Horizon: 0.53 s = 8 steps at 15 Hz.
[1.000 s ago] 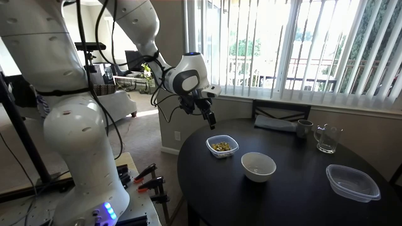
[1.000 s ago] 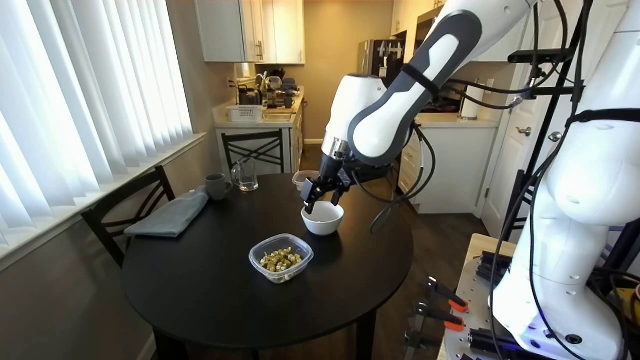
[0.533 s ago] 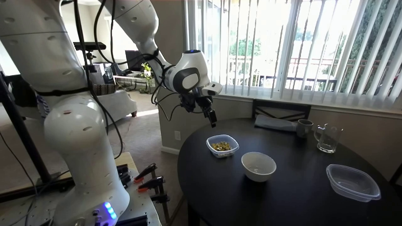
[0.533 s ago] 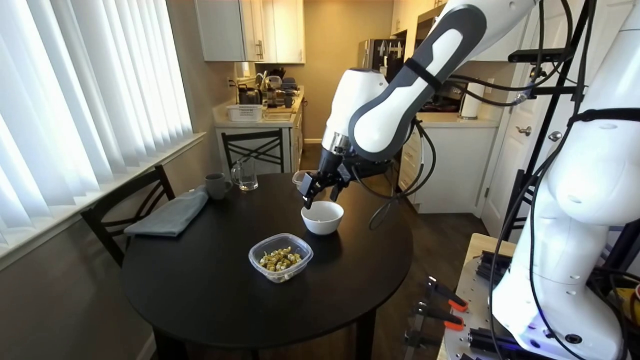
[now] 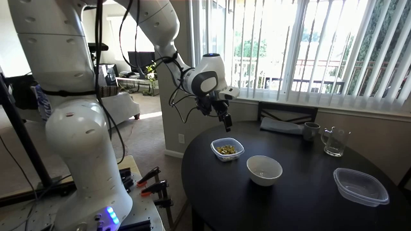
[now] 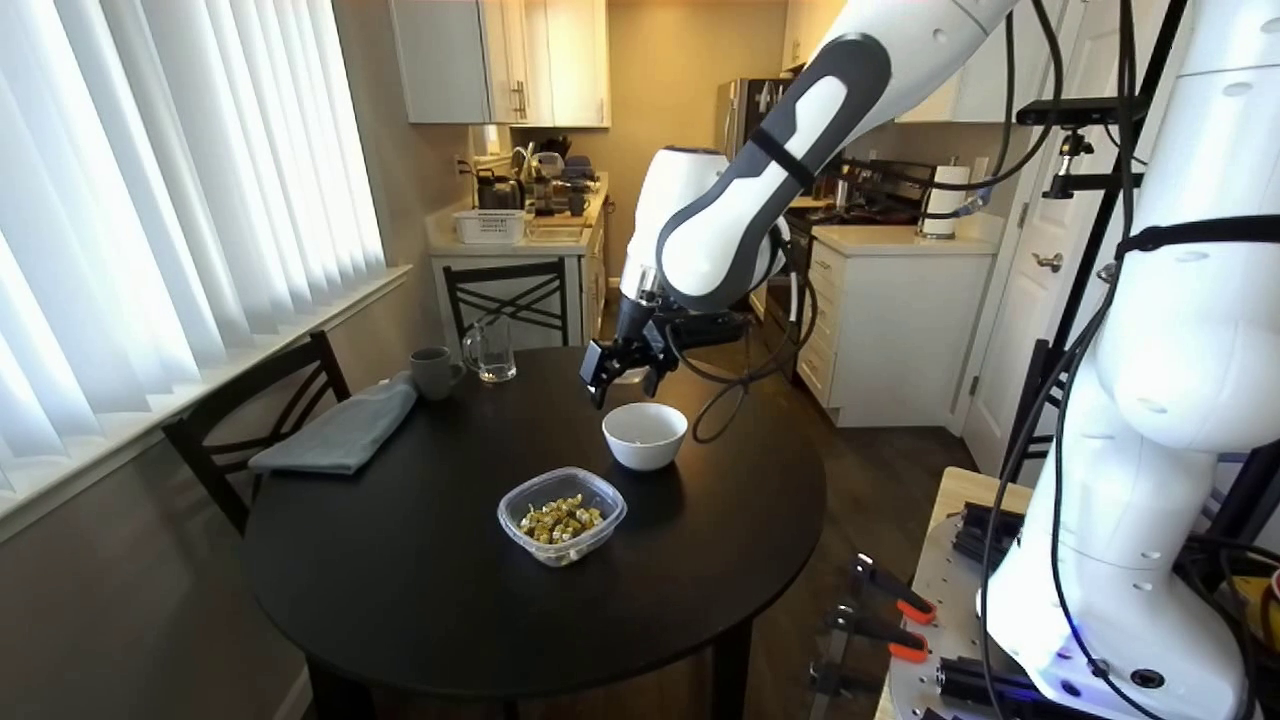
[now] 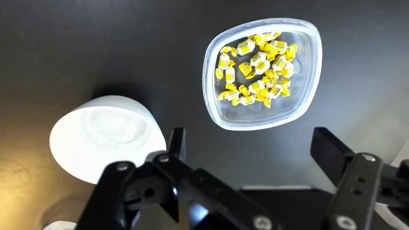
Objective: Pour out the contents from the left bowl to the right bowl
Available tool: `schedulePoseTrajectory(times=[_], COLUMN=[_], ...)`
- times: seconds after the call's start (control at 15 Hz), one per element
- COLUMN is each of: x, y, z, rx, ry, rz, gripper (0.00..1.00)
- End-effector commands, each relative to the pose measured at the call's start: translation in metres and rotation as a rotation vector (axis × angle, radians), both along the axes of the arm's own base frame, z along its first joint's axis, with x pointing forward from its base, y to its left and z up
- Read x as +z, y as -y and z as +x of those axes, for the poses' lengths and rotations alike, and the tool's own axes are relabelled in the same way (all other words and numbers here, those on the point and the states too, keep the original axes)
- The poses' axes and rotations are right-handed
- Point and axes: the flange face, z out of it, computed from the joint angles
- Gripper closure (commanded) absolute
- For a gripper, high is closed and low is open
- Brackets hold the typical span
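The left bowl, a translucent squarish-round plastic bowl, stands on the dark table in both exterior views (image 5: 227,158) (image 6: 585,484) and the wrist view (image 7: 209,86). It holds the contents, a heap of small yellow-and-white wrapped pieces (image 7: 258,59). The right bowl, opaque white, stands beside it in both exterior views (image 5: 264,175) (image 6: 645,447) and at the wrist view's left (image 7: 108,140). I see nothing in it except a faint mark or glare at its bottom. My gripper (image 7: 249,137) is open and empty above the table, touching neither bowl. It also shows in both exterior views (image 5: 227,128) (image 6: 625,388).
A transparent tub (image 5: 361,189) stands at the table's far side. A grey mug (image 5: 310,131), a glass mug (image 5: 335,142) and a folded cloth (image 5: 281,126) lie toward the window side. Chairs (image 6: 290,390) stand against the table (image 6: 420,600).
The open gripper shifted toward the window side, rightward in an exterior view and leftward in the opposite-facing view. Both bowls and the contents stay where they were.
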Motion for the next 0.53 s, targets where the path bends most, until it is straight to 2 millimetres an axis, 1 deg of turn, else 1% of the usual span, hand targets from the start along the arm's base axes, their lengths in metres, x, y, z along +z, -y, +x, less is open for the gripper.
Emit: schedulePoseTrajectory(times=[0.0, 0.13, 0.2, 0.27, 0.47], x=[-0.030, -0.051, -0.061, -0.069, -0.088], y=[0.007, 0.013, 0.013, 0.011, -0.007], z=[0.042, 0.063, 0.073, 0.083, 0.104], rx=[-0.023, -0.027, -0.034, -0.034, 0.002], ry=[-0.078, -0.144, -0.172, -0.197, -0.272], rz=[-0.037, -0.112, -0.163, -0.194, -0.228], gripper=[0.00, 0.00, 0.00, 0.00, 0.00])
